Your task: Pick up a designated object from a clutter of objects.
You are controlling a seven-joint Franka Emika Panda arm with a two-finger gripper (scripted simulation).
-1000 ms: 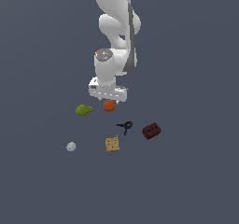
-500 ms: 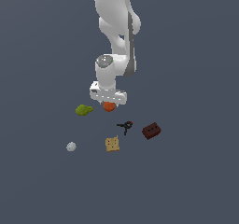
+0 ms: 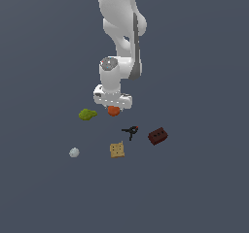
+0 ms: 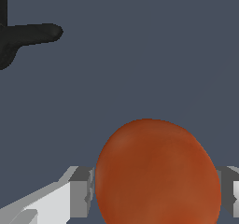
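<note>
The arm (image 3: 119,28) stands upright over the middle of the grey floor (image 3: 204,188), its wrist turned straight down so the gripper (image 3: 113,109) sits low over the ball (image 3: 114,111). In the wrist view the ball (image 4: 156,171) fills the space between the two fingers (image 4: 80,190), one at each side and right up against it; whether they are already pressing on it cannot be told, so the gripper may be clamped on the ball or only just beside it.

By my reading the step in hand is the grasp itself. Next comes a firm squeeze, if not yet made, then a straight lift, slow enough that a smooth round thing does not squirt out.

Just beside the ball, towards the exterior view's left, lies the green blob (image 3: 87,114). The brick (image 3: 158,136), cracker (image 3: 116,150), clamp (image 3: 130,130) and grey ball (image 3: 74,152) lie nearer the camera, apart from one another and from the gripper.
</note>
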